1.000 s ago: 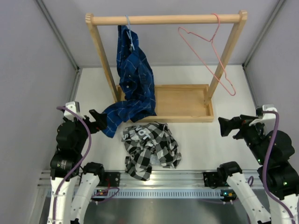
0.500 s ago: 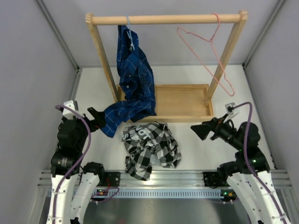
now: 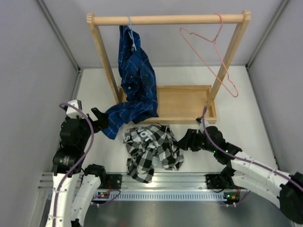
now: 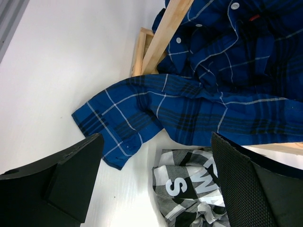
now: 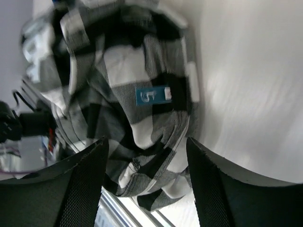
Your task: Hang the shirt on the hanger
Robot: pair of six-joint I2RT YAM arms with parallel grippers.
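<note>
**Hidden or unclear**
- The pale hanger (image 3: 130, 21) shows only its hook over the bar of the wooden rack (image 3: 175, 20). The rest is buried in the dark blue plaid shirt (image 3: 137, 78).
- The shirt (image 3: 152, 150) is crumpled in a heap. Its white lettering (image 4: 189, 182) reads only in fragments: an S and part of a W in the left wrist view.
- The right wrist view is blurred toward its upper left. A small blue tag (image 5: 152, 96) on the check cloth is sharp.
- The right arm is cut off at the lower right corner of the top view.
- Whether the right fingers (image 5: 78, 189) touch the cloth cannot be told.

**Position**
- The shirt lies on the table (image 3: 246, 123) in front of the rack's tray base (image 3: 187, 104), between the two arms. Its lower edge reaches the metal rail (image 3: 189, 182).
- The right gripper (image 3: 181, 140) sits low, just beside the heap's right edge. Its jaws are spread wide and closed on nothing. In its wrist view, check cloth fills the space ahead of the fingers.
- The left gripper (image 3: 98, 119) has its jaws spread wide and holds nothing. It is near the blue plaid cuff that lies on the table. The heap is off to its right, apart.
- The hanger (image 3: 224, 70) is hooked at the right end of the bar and hangs tilted — well apart from the shirt and from both grippers.

**Surface and room**
- The tabletop is white — grey walls (image 3: 28, 71) stand on three sides.
- The rail runs along the near edge by the arm bases.
</note>
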